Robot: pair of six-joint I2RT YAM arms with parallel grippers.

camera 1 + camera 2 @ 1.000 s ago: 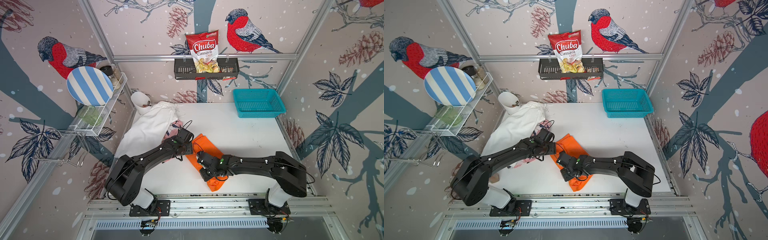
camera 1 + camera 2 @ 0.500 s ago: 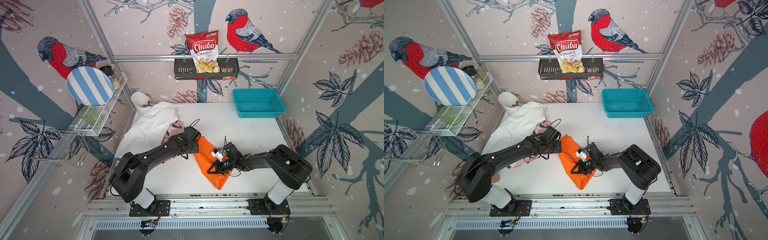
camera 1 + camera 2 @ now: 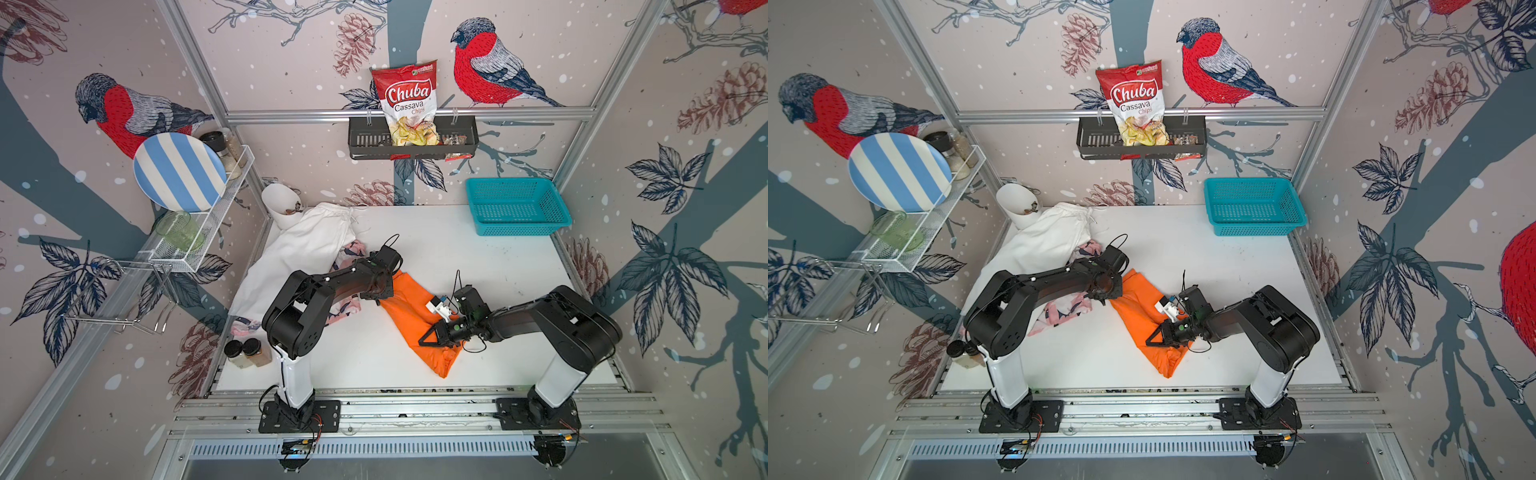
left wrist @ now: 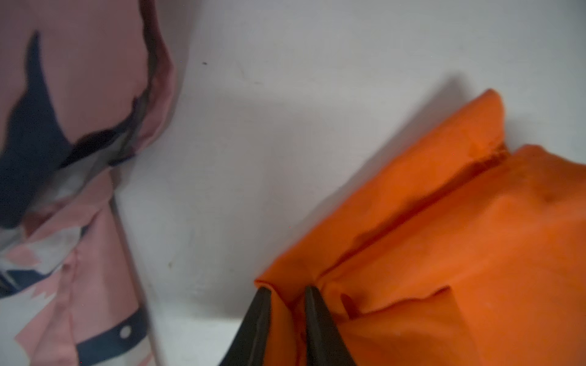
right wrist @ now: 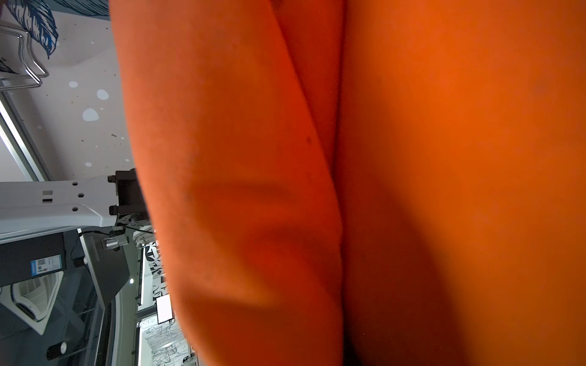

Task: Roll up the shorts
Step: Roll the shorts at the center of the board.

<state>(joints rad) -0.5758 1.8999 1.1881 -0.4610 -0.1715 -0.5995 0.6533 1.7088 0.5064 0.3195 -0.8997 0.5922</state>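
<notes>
Lying slantwise near the middle of the worktop (image 3: 478,270), the orange shorts (image 3: 409,320) reach from the wrist of the left arm (image 3: 332,282) toward the front edge, where the cloth ends in a crumpled bunch. In the left wrist view the left gripper (image 4: 287,290) has its two black fingers (image 4: 263,317) narrow, and a fold at the corner of the orange shorts is pinched between them. The rest of that cloth lies in flat folds on the white surface.

In both top views the right gripper (image 3: 422,341) lies low over the middle of the same shorts. Its fingers come together to a point that is directed toward the left side of the worktop. Whether cloth is caught between them I cannot tell: the right wrist view is almost filled with blurred orange cloth close to the lens, and the fingers do not show there.

The white shorts (image 3: 303,249) lie spread at the back left, with the drawstring waist toward the back wall, just beside a white cup (image 3: 278,203). The pink shorts (image 3: 345,307) with navy and white shapes lie partly under the white ones and under the left arm. In the left wrist view their edge is near the orange cloth but apart from it, with bare worktop between. A teal basket (image 3: 515,226) stands at the back right corner, well apart from all the shorts. Two small jars (image 3: 245,353) stand at the front left.
</notes>
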